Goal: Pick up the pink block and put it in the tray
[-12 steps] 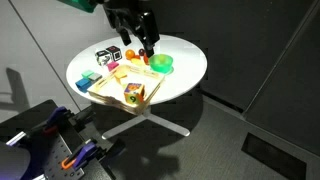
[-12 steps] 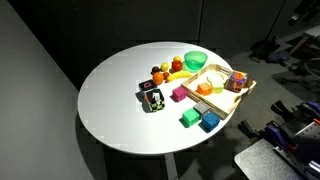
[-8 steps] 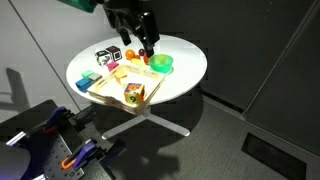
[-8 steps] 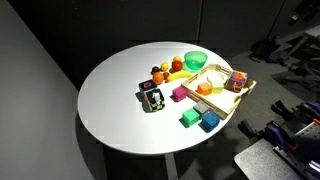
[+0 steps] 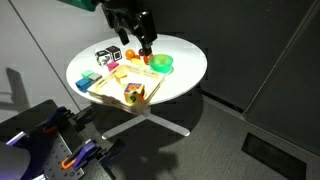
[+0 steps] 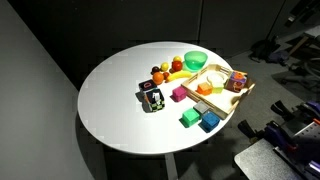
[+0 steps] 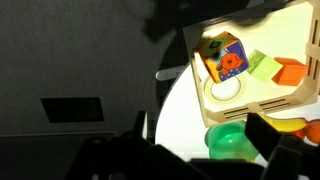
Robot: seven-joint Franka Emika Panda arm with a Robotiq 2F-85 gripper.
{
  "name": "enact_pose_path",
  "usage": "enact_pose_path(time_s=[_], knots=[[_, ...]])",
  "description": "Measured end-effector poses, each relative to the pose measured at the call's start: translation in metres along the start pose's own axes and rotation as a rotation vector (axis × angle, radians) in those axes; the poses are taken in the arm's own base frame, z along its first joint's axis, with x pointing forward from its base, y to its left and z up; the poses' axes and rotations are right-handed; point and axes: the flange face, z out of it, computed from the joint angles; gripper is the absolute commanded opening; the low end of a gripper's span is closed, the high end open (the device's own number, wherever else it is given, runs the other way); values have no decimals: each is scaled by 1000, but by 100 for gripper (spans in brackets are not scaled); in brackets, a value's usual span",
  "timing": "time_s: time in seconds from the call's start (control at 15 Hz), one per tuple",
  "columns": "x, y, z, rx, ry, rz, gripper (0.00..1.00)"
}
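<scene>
A dark room with black-draped walls surrounds a round white counter (image 6: 110,115) on a single pedestal foot. The pink block (image 6: 179,94) sits on the counter just outside the tray (image 6: 232,98), next to its near-left edge, with bare white counter showing around it. It is a small, plain cube of bright magenta pink with no marks on the faces that show, about as big as the toy blocks near it. A black-and-white patterned cube (image 6: 152,99) stands just beside it on the side away from the tray, and a green block (image 6: 188,118) and a blue block (image 6: 208,121) lie together a little nearer the counter's rim. The tray is shallow, pale wood with a low rim, and holds a yellow cube with coloured marks (image 6: 237,80) and an orange block (image 6: 204,88). A round green bowl (image 6: 194,60) rests next to the tray's far side. In an exterior view the gripper (image 5: 141,48) hangs above the counter near the green bowl, its dark fingers apart with nothing between them, well clear of the pink block.
</scene>
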Motion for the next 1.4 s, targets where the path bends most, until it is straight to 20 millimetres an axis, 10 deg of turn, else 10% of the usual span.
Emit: enact_pose_path(time_s=[1.4], knots=[[2, -173, 93, -20, -300, -321, 100]])
